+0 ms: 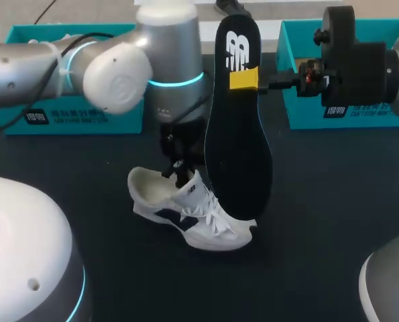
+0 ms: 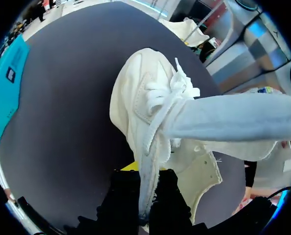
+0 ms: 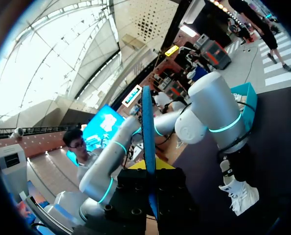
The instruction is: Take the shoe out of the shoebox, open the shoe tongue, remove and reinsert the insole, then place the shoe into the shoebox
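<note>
The dark counter (image 1: pixel 333 201) carries a far-left shoebox (image 1: pixel 15 121) and a far-right shoebox (image 1: pixel 306 114). Between them the right jaws clamp the black insole (image 1: pixel 239 154) upright. Below it, mid-counter, lies the white shoe (image 1: pixel 186 215), with the left jaws closed on a thin edge of its upper.

My head camera sits high behind the arms and looks down on the dark counter (image 1: pixel 333 201), seeing the shoe (image 1: pixel 186 215) and the upright insole (image 1: pixel 238 147) at middling range. The left wrist camera peers along the left pincer (image 2: pixel 144 176), close above the shoe, with counter all around it. The right wrist camera looks level along the right pincer (image 3: pixel 151 174), edge-on to the insole, across to my left arm (image 3: pixel 209 112), with the shoe small below it. All three views share the shoe; head and right wrist share the insole.
</note>
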